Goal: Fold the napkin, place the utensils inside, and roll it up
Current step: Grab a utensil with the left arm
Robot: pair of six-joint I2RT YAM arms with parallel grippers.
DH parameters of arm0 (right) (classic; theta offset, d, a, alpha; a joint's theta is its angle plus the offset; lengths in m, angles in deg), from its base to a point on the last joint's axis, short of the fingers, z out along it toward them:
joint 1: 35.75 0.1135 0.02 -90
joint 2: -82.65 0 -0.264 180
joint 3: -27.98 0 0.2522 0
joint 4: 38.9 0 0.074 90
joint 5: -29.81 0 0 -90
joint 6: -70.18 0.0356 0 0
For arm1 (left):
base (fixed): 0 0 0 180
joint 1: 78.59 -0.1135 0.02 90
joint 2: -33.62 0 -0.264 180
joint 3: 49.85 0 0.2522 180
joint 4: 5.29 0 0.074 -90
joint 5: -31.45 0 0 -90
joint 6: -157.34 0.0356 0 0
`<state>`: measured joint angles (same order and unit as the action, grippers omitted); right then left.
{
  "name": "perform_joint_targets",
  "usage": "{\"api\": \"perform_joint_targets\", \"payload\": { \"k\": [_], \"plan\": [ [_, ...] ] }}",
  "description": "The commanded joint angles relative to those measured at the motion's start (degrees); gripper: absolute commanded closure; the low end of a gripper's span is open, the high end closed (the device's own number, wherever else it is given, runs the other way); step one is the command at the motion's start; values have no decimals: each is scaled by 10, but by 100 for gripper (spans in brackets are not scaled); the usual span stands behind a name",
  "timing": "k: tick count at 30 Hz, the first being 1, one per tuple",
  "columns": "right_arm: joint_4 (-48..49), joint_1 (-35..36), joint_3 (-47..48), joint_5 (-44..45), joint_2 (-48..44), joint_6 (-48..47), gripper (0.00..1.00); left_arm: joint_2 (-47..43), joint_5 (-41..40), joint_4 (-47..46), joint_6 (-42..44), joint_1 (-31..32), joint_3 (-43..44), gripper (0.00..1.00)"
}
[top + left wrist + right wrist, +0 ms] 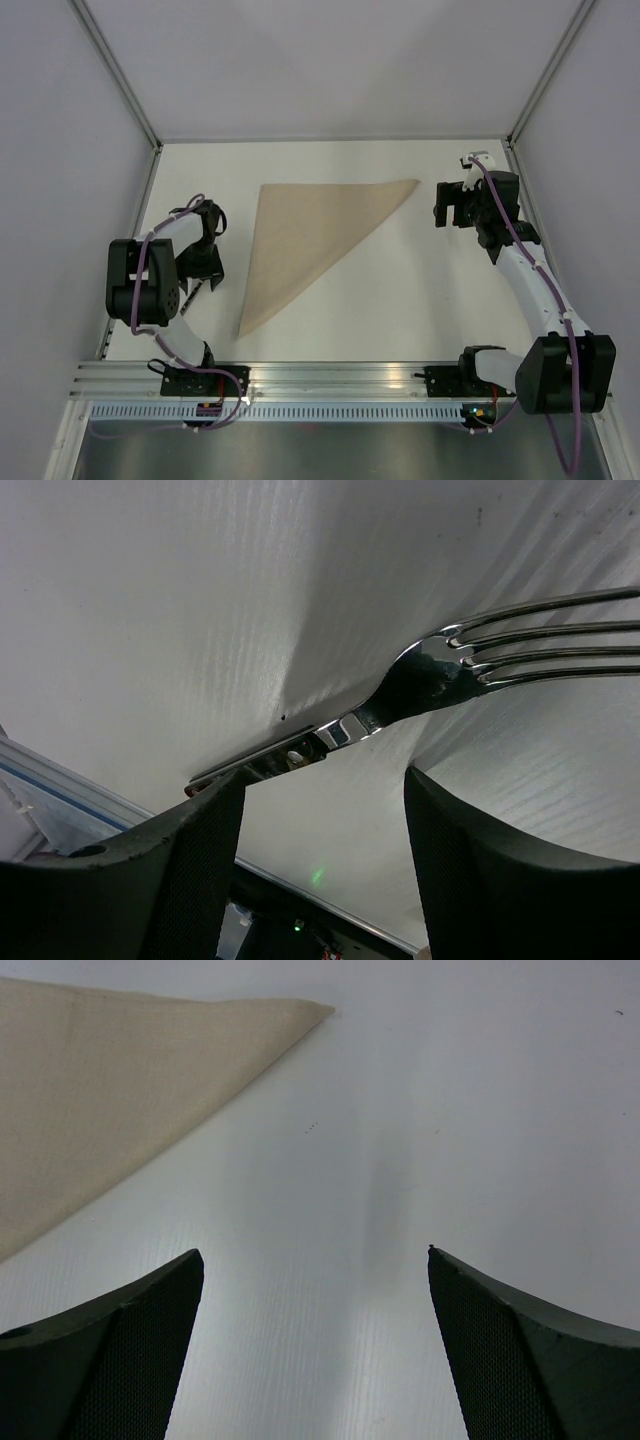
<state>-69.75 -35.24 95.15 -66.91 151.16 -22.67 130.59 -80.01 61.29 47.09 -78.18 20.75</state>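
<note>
A plain tan-beige cloth napkin (310, 235) is seen lying flat on the white table (400, 290), folded into a triangle. One short edge runs along its far side and another down its left side. The long edge slants from the far right corner to a narrow tip that points toward the arm bases. To the left of the napkin's left edge, near it but apart from the cloth, the left gripper (325, 815) is held low over the table with its black fingers (190, 870) spread apart. A shiny metal fork (420, 675) with four tines is shown in the left wrist view, lying on the table just ahead of that gripper. Its tines point to the right of that view. Its handle runs down to the tip of the finger on the left of the view, and its end shows just past it. Nothing is clamped between the jaws, and whether that finger touches the handle cannot be told. To the right of the napkin, near its far right corner, the right gripper (315, 1255) is held over bare table with its fingers spread wide and nothing between them. The napkin's pointed corner is seen in the upper left of the right wrist view, apart from both fingers.
</note>
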Motion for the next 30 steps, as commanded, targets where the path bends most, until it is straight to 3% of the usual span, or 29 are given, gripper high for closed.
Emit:
{"api": "perform_joint_targets", "payload": {
  "k": [1, 11, 21, 30],
  "plan": [
    [2, -2, 6, -5, 4, -2, 2, 13, 18, 4, 30, -2, 30, 31],
    [2, -2, 6, -5, 8, -5, 2, 52, 40, 5, 36, -21, 55, 41],
    [0, -1, 6, 0, 16, -6, 2, 78, 61, -10, 45, -21, 77, 62],
    [1, -2, 6, 7, 22, -7, 2, 102, 76, -20, 56, -21, 109, 74]
  ]
}}
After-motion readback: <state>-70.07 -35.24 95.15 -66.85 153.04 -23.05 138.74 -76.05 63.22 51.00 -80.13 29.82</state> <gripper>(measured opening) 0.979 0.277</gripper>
